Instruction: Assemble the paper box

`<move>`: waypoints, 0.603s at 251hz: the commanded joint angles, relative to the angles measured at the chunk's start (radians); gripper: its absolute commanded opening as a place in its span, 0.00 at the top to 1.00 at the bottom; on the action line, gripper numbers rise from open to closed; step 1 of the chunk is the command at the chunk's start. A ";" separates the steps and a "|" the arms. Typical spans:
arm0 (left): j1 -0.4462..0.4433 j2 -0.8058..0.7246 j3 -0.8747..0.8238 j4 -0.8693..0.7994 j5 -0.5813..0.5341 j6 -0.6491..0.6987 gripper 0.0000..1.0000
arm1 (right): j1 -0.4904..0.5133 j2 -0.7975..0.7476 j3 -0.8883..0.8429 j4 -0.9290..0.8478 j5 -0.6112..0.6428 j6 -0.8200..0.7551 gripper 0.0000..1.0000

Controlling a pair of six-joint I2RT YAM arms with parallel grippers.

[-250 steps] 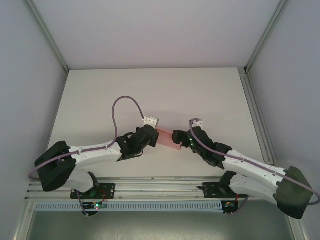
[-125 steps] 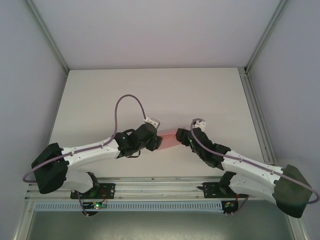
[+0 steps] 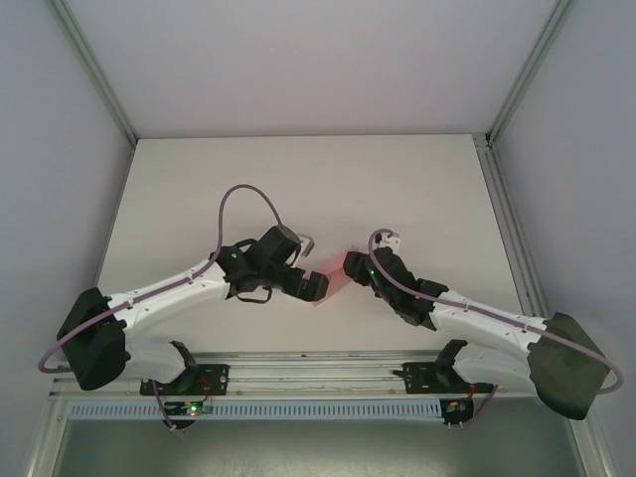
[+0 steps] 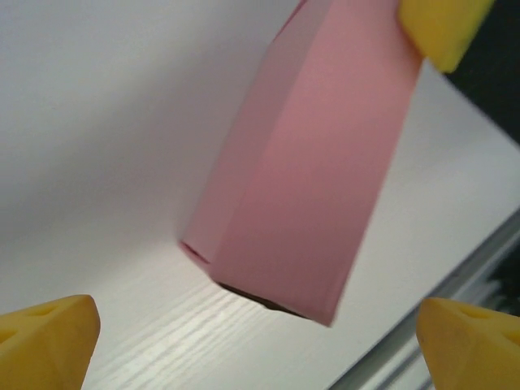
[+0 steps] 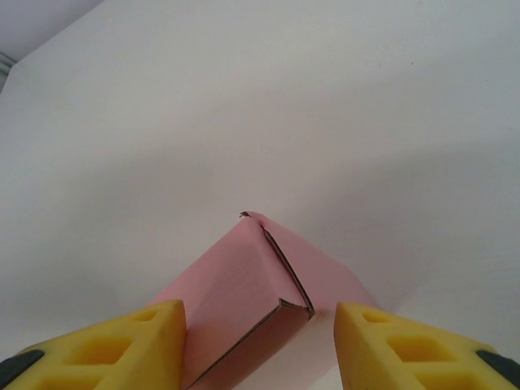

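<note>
My right claw [image 5: 258, 348] grips the box [image 4: 309, 179]. My left claw [image 4: 258, 345] gapes wide, box at its 12 o'clock, just above the desk [image 3: 397, 179].

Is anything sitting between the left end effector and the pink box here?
Nothing visible does. In the left wrist view the paper box is tilted straight ahead of the open left end effector, with bare table beneath. The right end effector grips its far end.

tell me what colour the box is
The box is plain pink, clearest in the left wrist view.
</note>
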 commanded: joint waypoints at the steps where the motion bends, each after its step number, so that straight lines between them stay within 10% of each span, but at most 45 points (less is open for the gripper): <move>1: 0.065 -0.006 -0.010 0.069 0.110 -0.181 0.00 | -0.013 0.076 -0.081 -0.285 -0.063 -0.026 0.50; 46: 0.182 -0.009 -0.234 0.454 0.277 -0.440 0.00 | -0.029 0.092 -0.093 -0.277 -0.085 -0.018 0.54; 151: 0.181 0.067 -0.432 0.641 0.371 -0.342 0.25 | -0.061 0.131 -0.130 -0.225 -0.131 0.031 0.64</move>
